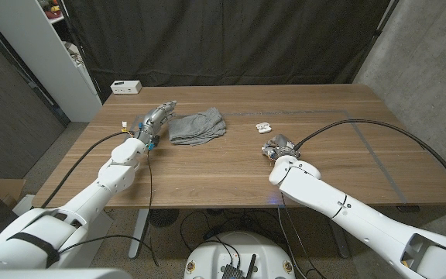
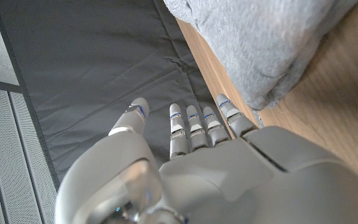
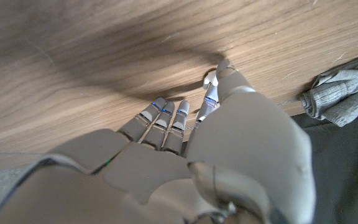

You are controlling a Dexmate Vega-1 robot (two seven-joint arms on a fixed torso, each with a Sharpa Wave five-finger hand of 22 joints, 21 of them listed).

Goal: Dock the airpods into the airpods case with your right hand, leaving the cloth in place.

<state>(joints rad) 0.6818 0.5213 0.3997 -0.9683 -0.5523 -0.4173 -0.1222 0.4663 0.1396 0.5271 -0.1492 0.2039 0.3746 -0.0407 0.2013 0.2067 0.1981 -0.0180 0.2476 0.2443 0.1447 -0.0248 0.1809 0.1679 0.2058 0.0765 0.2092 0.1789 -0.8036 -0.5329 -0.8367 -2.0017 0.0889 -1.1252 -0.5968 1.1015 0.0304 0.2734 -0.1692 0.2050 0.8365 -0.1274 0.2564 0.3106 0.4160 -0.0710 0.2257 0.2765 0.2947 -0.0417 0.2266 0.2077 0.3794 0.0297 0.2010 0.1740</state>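
Wooden bench (image 1: 207, 167) bearing a crumpled grey cloth (image 1: 197, 126) left of centre, a small white airpods case (image 1: 264, 126) near the middle, and a white box (image 1: 126, 87) at its far left corner.

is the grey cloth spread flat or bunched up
Bunched up. In the head view the grey cloth lies in a crumpled heap with folds and raised ridges, beside the left hand; the left wrist view shows its rumpled edge.
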